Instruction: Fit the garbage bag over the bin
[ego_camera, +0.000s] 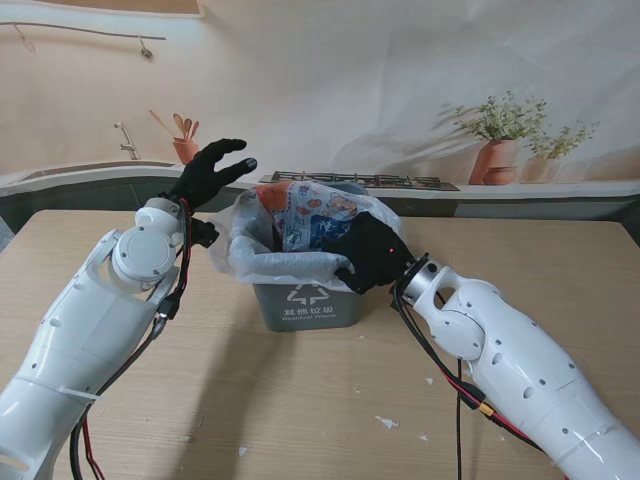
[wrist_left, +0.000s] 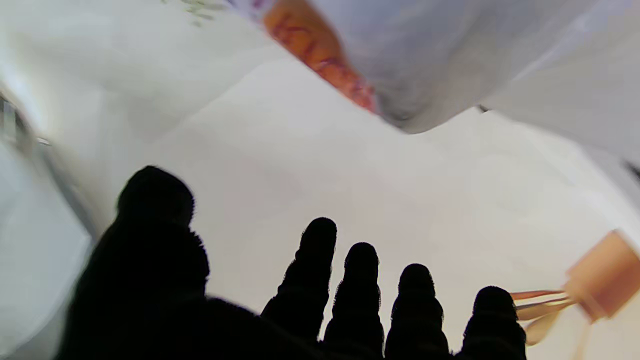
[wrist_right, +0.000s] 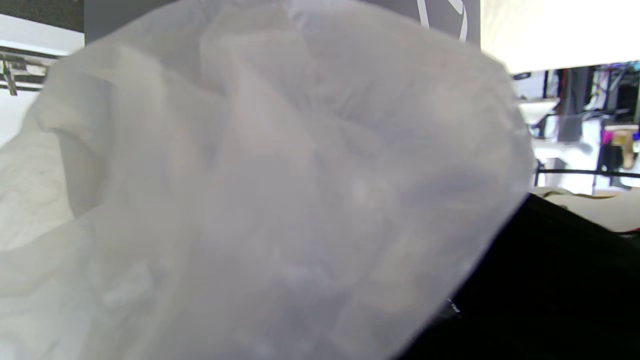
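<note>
Grey bin (ego_camera: 306, 303) at table (ego_camera: 300, 400) centre, translucent garbage bag (ego_camera: 262, 258) draped over its rim.
Right hand (ego_camera: 372, 254) closed on bag film at the bin's right front rim. Left hand (ego_camera: 210, 172) raised beside the left rim, fingers (wrist_left: 316, 270) spread, holding nothing. Printed packaging (ego_camera: 305, 215) fills the bin mouth; paper scraps (ego_camera: 387, 423) lie nearer to me.

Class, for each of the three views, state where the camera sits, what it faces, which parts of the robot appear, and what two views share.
Stand view: above the shoulders, looking down at the table, bin and garbage bag; both arms, left hand, right hand.
Left wrist view: along spread dark fingers toward the backdrop and bag.
Right wrist view: bag film fills it; dark hand at one corner.
Shared: the bag appears in all three.
</note>
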